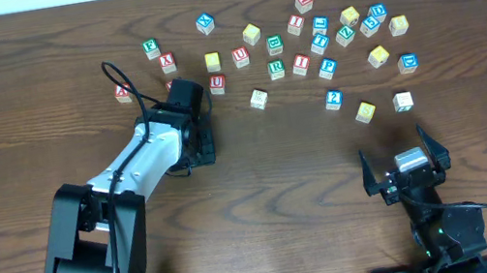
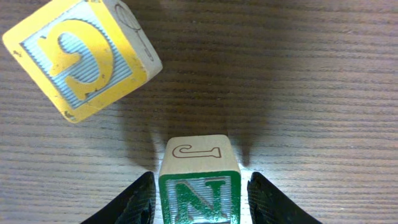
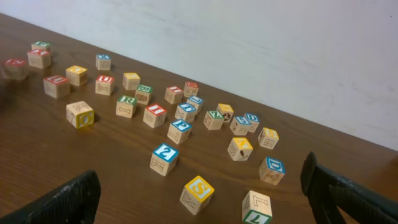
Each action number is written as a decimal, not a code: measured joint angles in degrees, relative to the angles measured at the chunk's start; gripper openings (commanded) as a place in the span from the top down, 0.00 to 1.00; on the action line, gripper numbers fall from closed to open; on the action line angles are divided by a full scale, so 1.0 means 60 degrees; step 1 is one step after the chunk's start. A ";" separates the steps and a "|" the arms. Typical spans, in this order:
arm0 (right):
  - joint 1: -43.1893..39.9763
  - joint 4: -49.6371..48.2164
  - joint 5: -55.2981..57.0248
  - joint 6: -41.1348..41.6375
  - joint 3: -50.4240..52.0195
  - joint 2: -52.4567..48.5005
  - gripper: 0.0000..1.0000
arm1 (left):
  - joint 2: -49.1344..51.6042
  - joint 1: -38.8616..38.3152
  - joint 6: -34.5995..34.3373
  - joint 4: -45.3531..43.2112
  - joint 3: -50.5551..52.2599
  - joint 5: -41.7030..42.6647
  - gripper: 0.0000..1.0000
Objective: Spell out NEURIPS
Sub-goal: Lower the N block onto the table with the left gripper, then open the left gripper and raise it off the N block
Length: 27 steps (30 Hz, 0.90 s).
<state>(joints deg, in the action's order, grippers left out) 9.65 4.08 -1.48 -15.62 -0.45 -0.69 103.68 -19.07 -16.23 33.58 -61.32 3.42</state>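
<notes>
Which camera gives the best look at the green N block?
Left wrist. The N cube fills the lower centre, its green letter readable, between the fingers of the left gripper. Overhead, the left arm hides it. The right wrist view shows only other cubes; I can't pick it out there.

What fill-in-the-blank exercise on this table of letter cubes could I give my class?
The green cube between the fingers of the left gripper shows the letter ___.
The tilted cube near it has a ___ face.
The right gripper stands ___, holding nothing.
Missing words: N; yellow; open.
</notes>
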 measured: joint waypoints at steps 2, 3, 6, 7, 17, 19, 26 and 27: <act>0.0000 0.0000 0.0000 0.0000 0.0000 0.0000 0.01 | 0.0000 0.0000 0.0004 -0.0004 -0.0011 0.0029 0.53; 0.0000 0.0000 -0.0004 0.0000 0.0000 0.0000 0.01 | 0.0000 -0.0004 0.0007 -0.0004 -0.0018 0.0051 0.53; 0.0000 0.0000 -0.0004 0.0000 0.0000 0.0000 0.01 | 0.0000 0.0000 0.0033 -0.0011 -0.0022 0.0066 0.53; 0.0000 0.0000 0.0000 0.0000 0.0000 0.0000 0.01 | 0.0000 0.0000 0.0029 -0.0007 -0.0022 0.0087 0.53; 0.0000 0.0000 -0.0004 0.0000 0.0000 0.0000 0.01 | 0.0000 0.0000 0.0033 0.0197 -0.0189 0.0087 0.53; 0.0000 0.0000 -0.0004 0.0000 0.0000 0.0000 0.01 | 0.0000 0.0000 0.0029 0.0270 -0.0237 0.0084 0.53; 0.0000 0.0000 0.0000 0.0000 0.0000 0.0000 0.01 | 0.0000 0.0000 0.0029 0.0678 -0.0448 -0.0189 0.53; 0.0000 0.0000 -0.0004 0.0000 0.0000 0.0000 0.01 | 0.0000 0.0000 0.0029 0.0769 -0.0521 -0.0262 0.53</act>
<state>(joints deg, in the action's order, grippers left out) 9.65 4.08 -1.50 -15.62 -0.45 -0.69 103.68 -19.07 -16.05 38.20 -64.45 1.85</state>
